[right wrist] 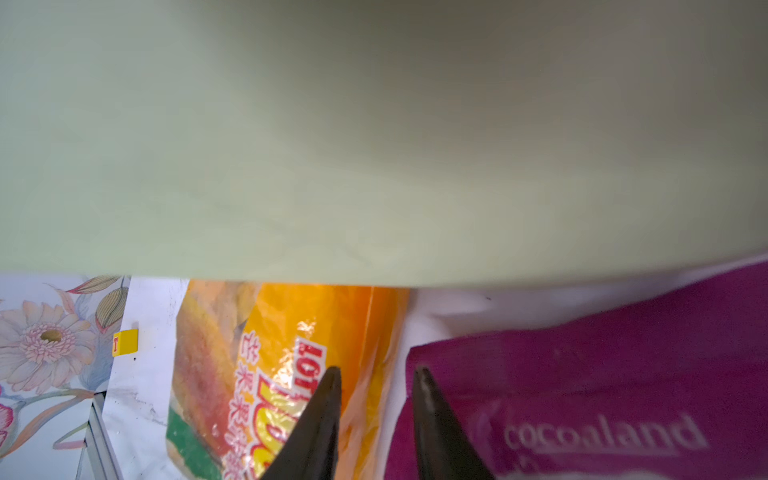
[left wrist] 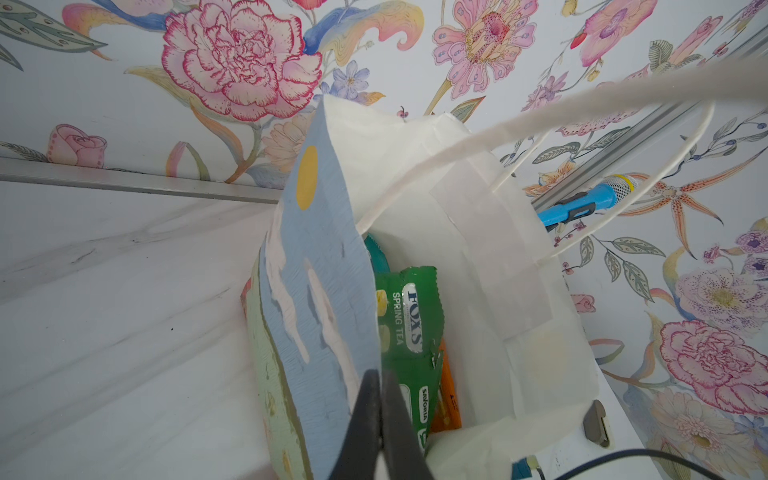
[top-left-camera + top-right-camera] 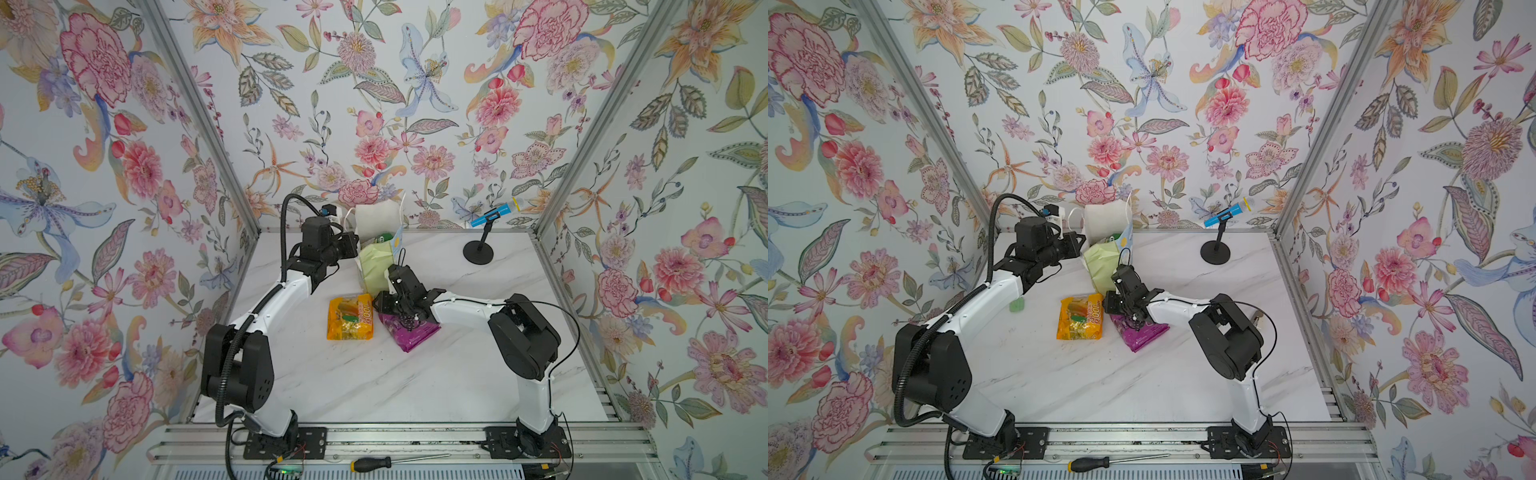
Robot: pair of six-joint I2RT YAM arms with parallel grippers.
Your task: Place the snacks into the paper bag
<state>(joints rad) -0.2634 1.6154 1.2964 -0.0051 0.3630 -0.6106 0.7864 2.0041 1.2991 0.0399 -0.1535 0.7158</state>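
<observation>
We are seeing the left pincer (image 2: 379, 376) clamping fully closed on the blue-printed wall of the paper bag (image 2: 478, 249), with its two black fingers (image 2: 363, 415) pressing that wall from either side near the rim. Just past those fingers, inside the bag's white mouth, a green FOX'S packet (image 2: 409, 316) is standing on end. An orange packet (image 2: 446, 399) is sitting against it on the side away from the pinched wall, and a teal packet (image 2: 376, 253) is peeking out farther in. In both top views the bag (image 3: 374, 266) (image 3: 1100, 262) is standing right against the left pincer and just beyond the right pincer (image 3: 409, 321) (image 3: 1136, 320). The right pincer (image 1: 376, 374) is pointing down at the marble table (image 3: 415, 382) with its jaws narrowly apart, and we are finding nothing gripped between them. One of its fingers (image 1: 316, 415) is hanging over the orange-yellow packet (image 1: 270, 374) (image 3: 350, 316), while the other is reaching the near edge of the purple packet (image 1: 602, 395) (image 3: 415, 334). We cannot tell whether either is touching. Both packets are lying flat beneath it, side by side, and the bag's pale green side (image 1: 374, 124) is rising just ahead of its tips.
</observation>
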